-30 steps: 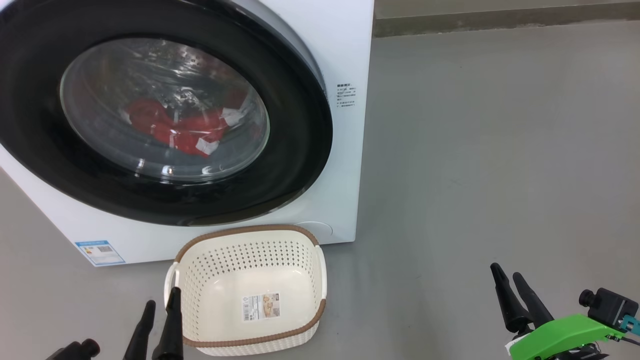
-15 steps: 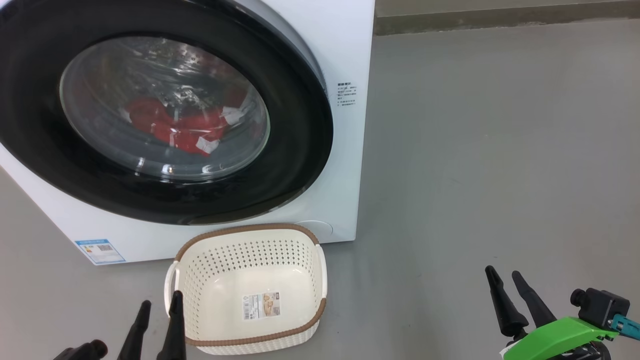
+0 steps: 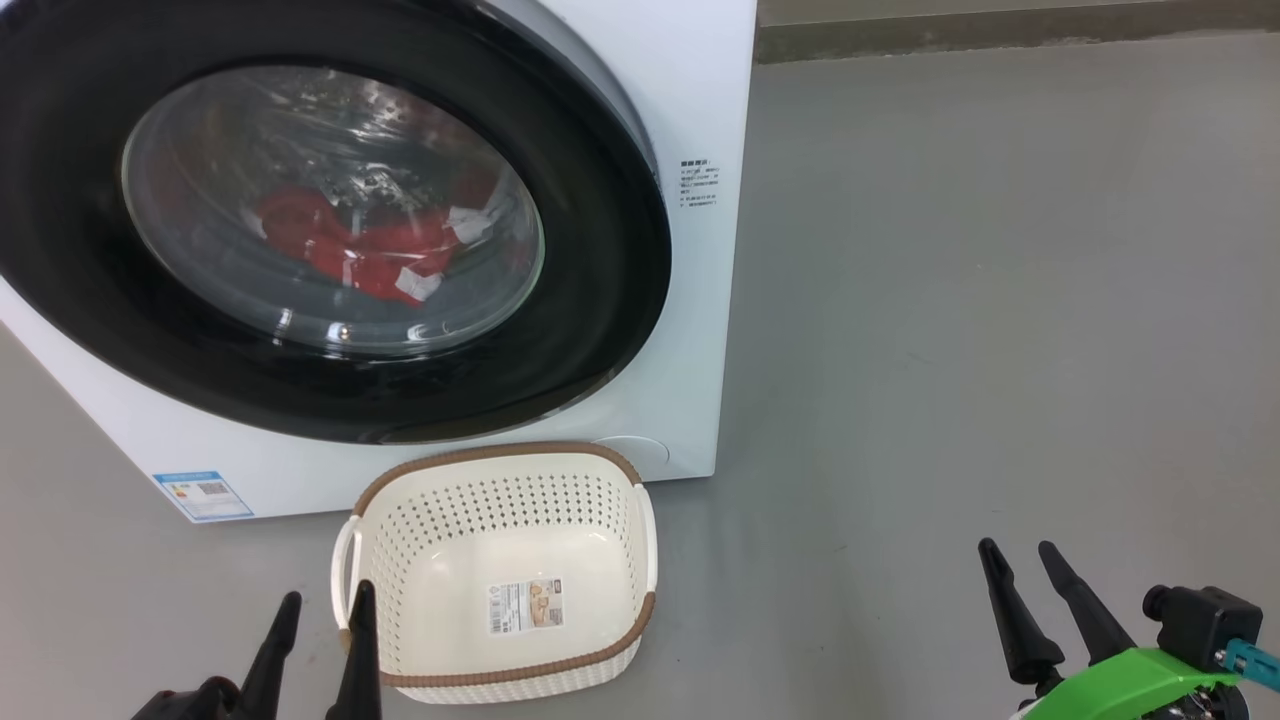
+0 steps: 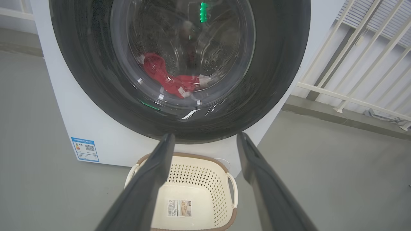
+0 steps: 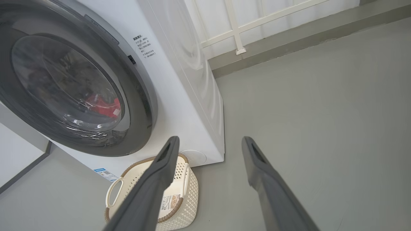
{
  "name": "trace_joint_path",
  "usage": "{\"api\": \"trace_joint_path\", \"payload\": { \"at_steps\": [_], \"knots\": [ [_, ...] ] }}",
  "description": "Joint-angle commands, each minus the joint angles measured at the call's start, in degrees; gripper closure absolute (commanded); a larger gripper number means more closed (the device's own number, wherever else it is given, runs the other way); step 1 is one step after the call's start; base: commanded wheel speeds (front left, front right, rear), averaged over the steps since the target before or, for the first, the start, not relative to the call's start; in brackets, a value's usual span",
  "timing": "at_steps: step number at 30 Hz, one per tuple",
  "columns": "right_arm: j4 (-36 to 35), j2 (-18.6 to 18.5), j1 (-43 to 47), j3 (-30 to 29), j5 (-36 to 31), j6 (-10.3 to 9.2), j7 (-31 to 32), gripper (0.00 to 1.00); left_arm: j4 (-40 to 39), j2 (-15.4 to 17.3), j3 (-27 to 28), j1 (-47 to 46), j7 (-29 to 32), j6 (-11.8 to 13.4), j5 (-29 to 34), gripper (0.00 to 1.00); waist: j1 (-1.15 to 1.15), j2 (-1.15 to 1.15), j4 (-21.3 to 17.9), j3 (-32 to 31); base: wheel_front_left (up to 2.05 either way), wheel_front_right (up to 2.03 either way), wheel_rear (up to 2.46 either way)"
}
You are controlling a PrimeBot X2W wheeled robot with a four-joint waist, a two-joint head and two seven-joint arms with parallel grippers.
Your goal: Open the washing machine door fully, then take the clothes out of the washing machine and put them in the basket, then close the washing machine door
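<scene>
Both pincers are released and empty. Your left pincer (image 3: pixel 327 595) and right pincer (image 3: pixel 1018 550) each hang low with the fingers spread and nothing between them. The wrist views confirm the gap on the left pincer (image 4: pixel 205 136) and the right pincer (image 5: pixel 210 139).

The washing machine door (image 3: pixel 600 250) appears to lie against the front of the washing machine (image 3: pixel 700 100); I cannot tell whether it is latched. It stands ahead of and above both pincers. The clothes (image 3: pixel 370 250) show as a red heap behind the glass, ahead of and above the left pincer, and out of reach until the door swings.

The basket (image 3: pixel 500 452) sits on the floor just ahead of the left pincer and slightly to its right, with that pincer's right finger close by its near left corner.

The deciding relation is the door's right edge. A grey strip (image 5: pixel 99 29) and a small dark catch (image 5: pixel 130 59) lie along the rim there, so I judge that side to be the opening edge, with the hinge on the left. That edge lies ahead, above and to the left of the right pincer, with open floor between them. From the left pincer it lies up and to the right, across the basket.

You should therefore lead with the right arm, and keep the swing clear of the basket.
</scene>
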Motion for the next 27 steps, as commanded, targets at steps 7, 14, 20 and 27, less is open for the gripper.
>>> {"api": "trace_joint_path", "payload": {
  "at_steps": [7,14,20,27],
  "knots": [
    [-1.7,-1.4,0.7,-0.2,-5.0,0.37,-1.8,0.00,-1.8,0.8,1.9,0.3,-2.1,0.1,5.6,0.00,0.00,0.00,-0.1,-0.2,0.00,0.00,0.00],
    [-1.9,-2.0,2.0,-1.1,-8.7,0.39,-3.0,0.00,-0.6,0.6,2.7,0.9,-3.3,-0.6,9.2,0.00,0.00,0.00,-0.1,-0.4,0.00,0.00,0.00],
    [-2.6,-1.9,2.9,-1.9,-11.6,0.42,-4.0,0.00,0.5,0.4,3.5,1.2,-4.3,-1.8,12.0,0.00,0.00,0.00,-0.2,-0.6,0.00,0.00,0.00],
    [-3.3,-1.8,4.1,-1.5,-15.6,0.45,-5.2,0.00,0.4,0.3,4.1,1.5,-5.5,-2.5,16.6,0.00,0.00,0.00,-0.5,-0.6,0.00,0.00,0.00]
  ]
}}
